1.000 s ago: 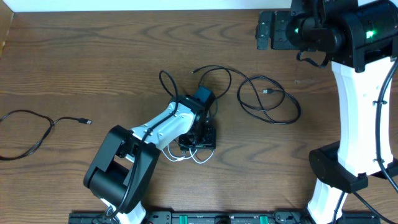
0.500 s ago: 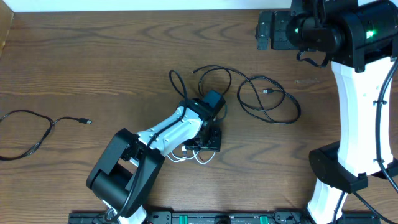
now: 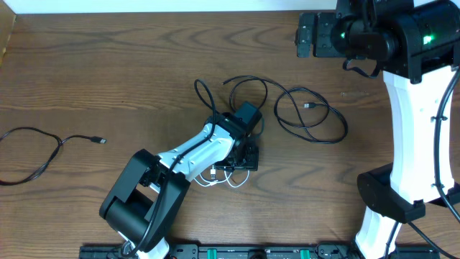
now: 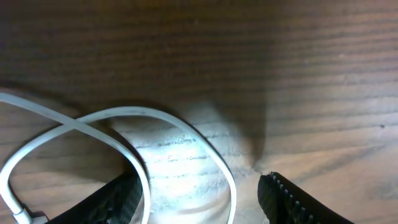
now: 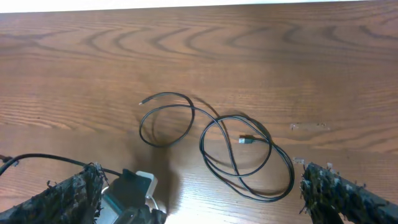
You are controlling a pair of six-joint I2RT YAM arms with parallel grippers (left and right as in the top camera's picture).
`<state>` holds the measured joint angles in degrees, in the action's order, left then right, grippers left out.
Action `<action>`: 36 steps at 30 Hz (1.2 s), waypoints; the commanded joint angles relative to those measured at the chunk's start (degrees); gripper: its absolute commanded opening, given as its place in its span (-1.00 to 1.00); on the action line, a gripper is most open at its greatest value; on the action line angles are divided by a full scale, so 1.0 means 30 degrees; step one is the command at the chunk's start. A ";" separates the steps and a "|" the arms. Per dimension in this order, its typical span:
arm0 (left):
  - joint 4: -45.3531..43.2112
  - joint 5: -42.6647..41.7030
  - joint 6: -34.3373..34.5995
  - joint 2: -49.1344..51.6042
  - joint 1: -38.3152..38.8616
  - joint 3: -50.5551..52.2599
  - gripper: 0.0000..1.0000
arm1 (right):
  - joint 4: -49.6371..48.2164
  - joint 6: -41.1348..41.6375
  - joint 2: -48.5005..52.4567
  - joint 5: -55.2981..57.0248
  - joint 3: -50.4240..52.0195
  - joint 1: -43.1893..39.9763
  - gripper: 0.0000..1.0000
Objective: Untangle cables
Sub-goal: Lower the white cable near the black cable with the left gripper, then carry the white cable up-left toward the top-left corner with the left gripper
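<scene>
A thin white cable point(image 4: 155, 113) lies looped on the wooden table, and part of the loop runs between the fingers of my left gripper point(image 4: 199, 208), which is open low over it. From overhead, the left gripper point(image 3: 243, 155) sits mid-table with the white cable point(image 3: 235, 184) curling out beside it. The left arm's own black wire arches up in a loop above its gripper. A separate coiled black cable point(image 3: 309, 106) lies to the right, also seen below my right gripper point(image 5: 211, 199) as the coiled black cable point(image 5: 247, 140). My right gripper point(image 3: 310, 36) hangs high and open, holding nothing.
Another black cable point(image 3: 99, 140) lies alone at the table's far left. The right arm's white column point(image 3: 413, 129) stands at the right edge. A black rail point(image 3: 237, 252) runs along the front edge.
The left gripper shifted slightly right and farther from the front edge, and the black wire loop above it shifted right with it. The right arm stayed still.
</scene>
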<state>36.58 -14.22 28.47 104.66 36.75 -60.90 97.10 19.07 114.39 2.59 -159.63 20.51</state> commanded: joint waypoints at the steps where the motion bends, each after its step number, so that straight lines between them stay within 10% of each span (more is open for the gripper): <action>1: -0.0539 0.1093 0.1035 0.1013 0.0240 0.0364 0.30 | 0.0058 0.0058 0.0160 0.0211 0.0015 0.0051 0.99; 12: -0.0663 0.5122 0.2477 0.2375 0.1188 0.0372 0.00 | 0.0058 0.0058 0.0160 0.0211 0.0015 0.0051 0.99; 19: -0.0729 0.5122 0.2455 0.3257 0.1166 0.0372 -0.84 | 0.0058 0.0058 0.0160 0.0211 0.0015 0.0051 0.98; 36: 0.4911 0.5107 -0.1967 -0.2208 -0.2601 -0.4692 -0.85 | 0.0058 0.0058 0.0160 0.0211 0.0015 0.0051 0.99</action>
<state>49.58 0.21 27.64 105.82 31.73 -69.71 97.10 19.07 114.39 2.61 -159.63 20.51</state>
